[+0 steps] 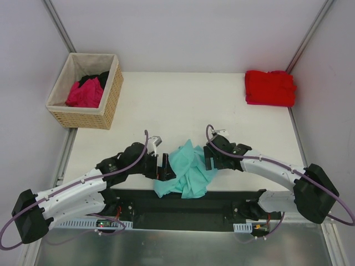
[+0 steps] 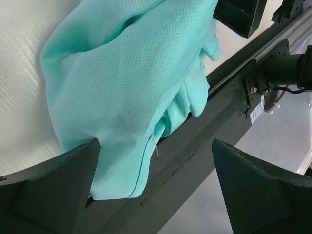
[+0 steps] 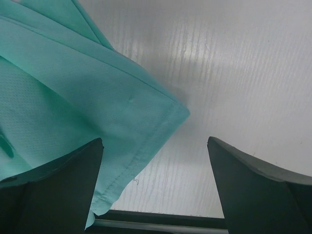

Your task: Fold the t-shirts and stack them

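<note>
A crumpled teal t-shirt (image 1: 187, 170) lies at the table's near edge, between my two grippers, its lower part hanging over the dark front rail. My left gripper (image 1: 164, 167) stands open at the shirt's left side; in the left wrist view the teal cloth (image 2: 122, 92) lies by the left finger (image 2: 58, 190) and nothing is pinched. My right gripper (image 1: 209, 158) is open at the shirt's right side; a hemmed corner (image 3: 146, 117) of the shirt reaches between its fingers. A folded red t-shirt (image 1: 270, 87) rests at the far right. Magenta (image 1: 84, 94) and black (image 1: 95, 78) t-shirts sit in the basket.
The woven tan basket (image 1: 112, 100) stands at the far left corner of the white table (image 1: 177, 105). A dark rail (image 1: 183, 202) runs along the near edge under the shirt. Grey walls and metal posts close in the sides.
</note>
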